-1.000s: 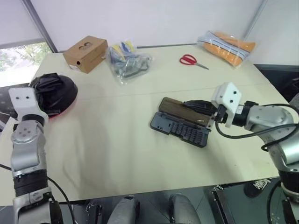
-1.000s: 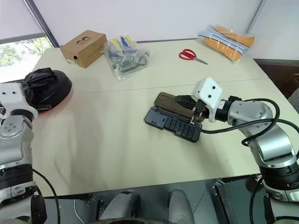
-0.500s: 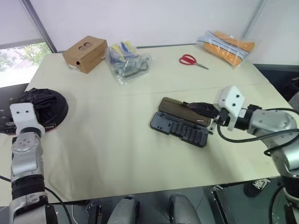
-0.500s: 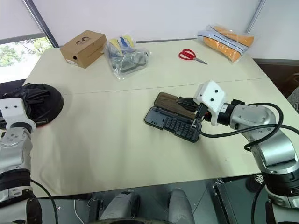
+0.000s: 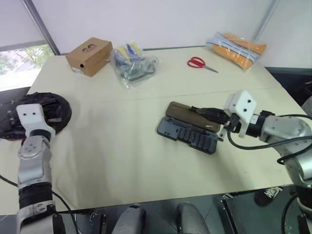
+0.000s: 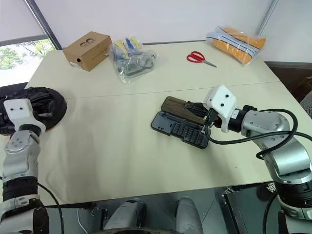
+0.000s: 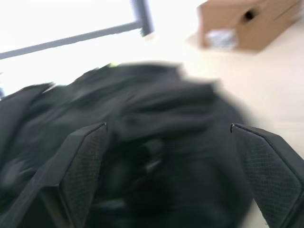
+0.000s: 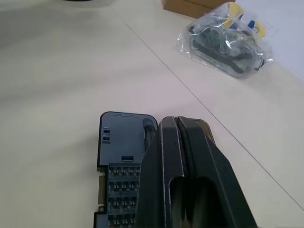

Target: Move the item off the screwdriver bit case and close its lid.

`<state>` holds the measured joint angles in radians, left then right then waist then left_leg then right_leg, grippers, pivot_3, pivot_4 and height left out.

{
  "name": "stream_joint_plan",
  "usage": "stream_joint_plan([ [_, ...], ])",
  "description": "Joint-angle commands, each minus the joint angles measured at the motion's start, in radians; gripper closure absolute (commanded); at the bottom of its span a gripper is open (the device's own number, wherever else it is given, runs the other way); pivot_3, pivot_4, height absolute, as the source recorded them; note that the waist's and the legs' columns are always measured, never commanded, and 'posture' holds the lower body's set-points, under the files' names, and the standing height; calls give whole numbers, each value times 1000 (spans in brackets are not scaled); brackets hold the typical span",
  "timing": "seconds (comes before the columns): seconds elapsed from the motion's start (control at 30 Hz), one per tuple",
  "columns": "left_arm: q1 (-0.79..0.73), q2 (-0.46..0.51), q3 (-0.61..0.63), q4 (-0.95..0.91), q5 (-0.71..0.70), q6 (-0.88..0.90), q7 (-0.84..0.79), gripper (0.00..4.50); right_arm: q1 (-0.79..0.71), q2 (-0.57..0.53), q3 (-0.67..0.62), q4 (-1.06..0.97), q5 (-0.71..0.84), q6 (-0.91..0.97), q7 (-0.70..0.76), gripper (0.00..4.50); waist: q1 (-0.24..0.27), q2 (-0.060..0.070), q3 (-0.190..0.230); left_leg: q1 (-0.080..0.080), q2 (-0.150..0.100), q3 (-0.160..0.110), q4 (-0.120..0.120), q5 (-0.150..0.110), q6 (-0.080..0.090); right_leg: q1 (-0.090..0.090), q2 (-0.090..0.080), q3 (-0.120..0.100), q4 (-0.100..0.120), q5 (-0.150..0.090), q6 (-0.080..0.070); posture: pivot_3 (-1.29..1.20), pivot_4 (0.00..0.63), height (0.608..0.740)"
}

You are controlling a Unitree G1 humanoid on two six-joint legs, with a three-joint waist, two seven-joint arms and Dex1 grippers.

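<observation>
Item (image 7: pixel 142 142) between spread left fingers (image 7: pixel 76 161)

Bare table (image 5: pixel 117 146) left of case (image 5: pixel 187 134) — unobstructed

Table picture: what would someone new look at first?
Probably the open screwdriver bit case in the middle of the table, its brown lid lying flat behind it, with the right gripper shut just over that lid. Next, the round black padded disc at the table's left edge, with the left gripper open around it.
</observation>
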<state>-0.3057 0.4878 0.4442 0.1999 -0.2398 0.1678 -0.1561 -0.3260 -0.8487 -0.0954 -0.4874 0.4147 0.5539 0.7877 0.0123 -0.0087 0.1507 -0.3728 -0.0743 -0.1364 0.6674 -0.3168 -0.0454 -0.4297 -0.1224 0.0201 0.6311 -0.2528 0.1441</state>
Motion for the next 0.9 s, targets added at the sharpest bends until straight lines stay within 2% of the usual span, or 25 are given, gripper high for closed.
stream_joint_plan([
  [0.03, -16, -12, -18, -110, -71, 33, -59, 23, -15, -5, -21, -27, 2, -7, -2, 4500, -1, 0, 0, 0, 0, 0, 0, 0, 0, 0, 0, 0, 0, 0, 0, 0, 150, 740],
  [0.3, -96, -31, -138, -253, -189, 96, -248, 23, -12, 18, -42, 17, -4, -14, -31, 4500, 0, 0, 0, 0, 0, 0, 0, 0, 0, 0, 0, 0, 0, 0, 0, 0, 150, 740],
  [0.5, -190, -23, -272, -200, -234, 186, -442, 23, -81, 65, -43, 203, -80, 19, -154, 4500, -2, 0, 0, 0, -1, 3, 0, 0, 0, 0, 0, 0, 0, 0, 0, 0, 150, 740],
  [0.6, -209, -22, -294, -183, -259, 220, -508, 0, -83, 54, -32, 237, -84, 78, -162, 3572, -6, 0, 0, 0, -1, 3, -1, 0, 0, 0, 0, 0, 0, 0, 0, 0, 150, 740],
  [0.83, -225, -34, -352, -181, -304, 302, -639, 0, -111, 87, -22, 232, -87, 222, -227, 32, -24, 0, 0, 0, -1, 1, 0, 0, 0, 0, 0, 0, 0, 0, 0, 0, 150, 740],
  [0.9, -225, -35, -365, -180, -300, 301, -660, 0, -145, 125, -35, 244, -84, 281, -282, 32, -27, 0, 0, 0, -1, 1, -1, 0, 0, 0, 0, 0, 0, 0, 0, 0, 150, 740],
])
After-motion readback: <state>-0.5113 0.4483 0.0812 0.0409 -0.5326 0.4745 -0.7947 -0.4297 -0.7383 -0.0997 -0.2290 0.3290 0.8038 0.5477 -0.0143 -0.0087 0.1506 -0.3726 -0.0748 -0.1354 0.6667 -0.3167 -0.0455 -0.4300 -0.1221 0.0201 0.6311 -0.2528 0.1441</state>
